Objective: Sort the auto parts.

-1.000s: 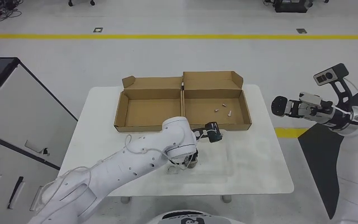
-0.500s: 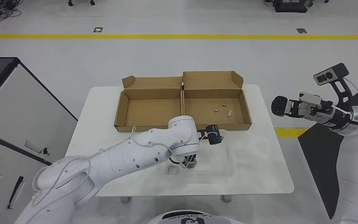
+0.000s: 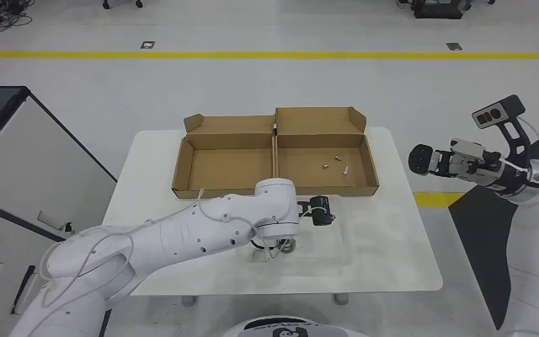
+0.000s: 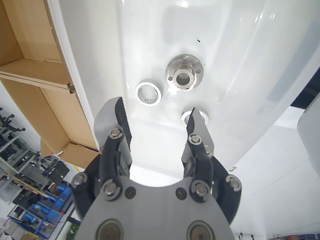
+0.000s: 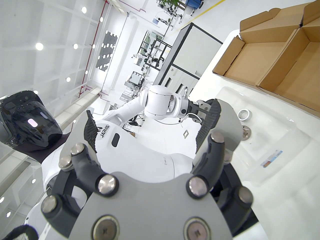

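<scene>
Drawn back slightly, left claw (image 4: 157, 107) (open, empty) hangs over hub (image 4: 184, 76) and ring (image 4: 149, 91) beside box (image 4: 22, 36).

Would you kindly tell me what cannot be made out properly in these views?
Left wrist view: the second ring is half covered by a fingertip of the left claw.
Right wrist view: the flanged hub is partly behind a finger of the right claw.
Top view: the small pieces in the cardboard box are too small to identify.
Top view: the left arm covers ring and hub on the table.
</scene>
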### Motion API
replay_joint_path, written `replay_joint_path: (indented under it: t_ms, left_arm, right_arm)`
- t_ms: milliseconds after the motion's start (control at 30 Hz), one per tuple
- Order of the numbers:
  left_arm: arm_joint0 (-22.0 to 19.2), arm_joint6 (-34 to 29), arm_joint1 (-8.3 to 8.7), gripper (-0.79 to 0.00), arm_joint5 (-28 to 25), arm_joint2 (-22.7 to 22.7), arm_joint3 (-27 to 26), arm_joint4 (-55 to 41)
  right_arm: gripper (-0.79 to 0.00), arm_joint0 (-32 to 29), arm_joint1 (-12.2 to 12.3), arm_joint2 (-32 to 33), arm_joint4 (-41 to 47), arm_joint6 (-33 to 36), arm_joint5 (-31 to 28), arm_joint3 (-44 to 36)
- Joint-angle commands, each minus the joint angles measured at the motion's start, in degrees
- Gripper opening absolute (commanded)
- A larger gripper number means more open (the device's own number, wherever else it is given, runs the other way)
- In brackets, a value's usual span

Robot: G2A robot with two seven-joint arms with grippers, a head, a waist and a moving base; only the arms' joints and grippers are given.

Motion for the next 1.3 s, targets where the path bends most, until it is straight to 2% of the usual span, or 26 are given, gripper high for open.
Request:
replay_joint_path:
  t_ms: [0,67,200,400,633,1033,1267]
  left_arm:
    - [-0.32,0.00,-0.33,-0.283,-0.95,0.63,0.55,-0.40]
    - [-0.57,0.00,-0.74,-0.299,-1.52,1.25,1.38,-0.85]
    - [-0.91,0.00,-1.65,-0.237,-3.16,2.36,3.03,-2.07]
    - [-0.38,0.57,-3.07,-0.228,-4.93,2.66,5.05,-3.02]
    - [0.87,1.91,-4.57,-0.336,-6.28,2.66,7.56,-2.41]
    - [2.90,2.94,-6.34,-0.354,-7.30,2.66,11.12,-1.75]
    - [3.15,3.26,-6.94,-0.400,-7.63,2.66,12.60,-1.53]
  right_arm:
    - [0.000,0.00,0.00,0.00,0.00,0.00,0.00,0.00]
    - [0.000,0.00,0.00,0.00,0.00,0.00,0.00,0.00]
    - [0.000,0.00,0.00,0.00,0.00,0.00,0.00,0.00]
    - [0.000,0.00,0.00,0.00,0.00,0.00,0.00,0.00]
    - [0.000,0.00,0.00,0.00,0.00,0.00,0.00,0.00]
    - [0.000,0.00,0.00,0.00,0.00,0.00,0.00,0.00]
    - [0.000,0.00,0.00,0.00,0.00,0.00,0.00,0.00]
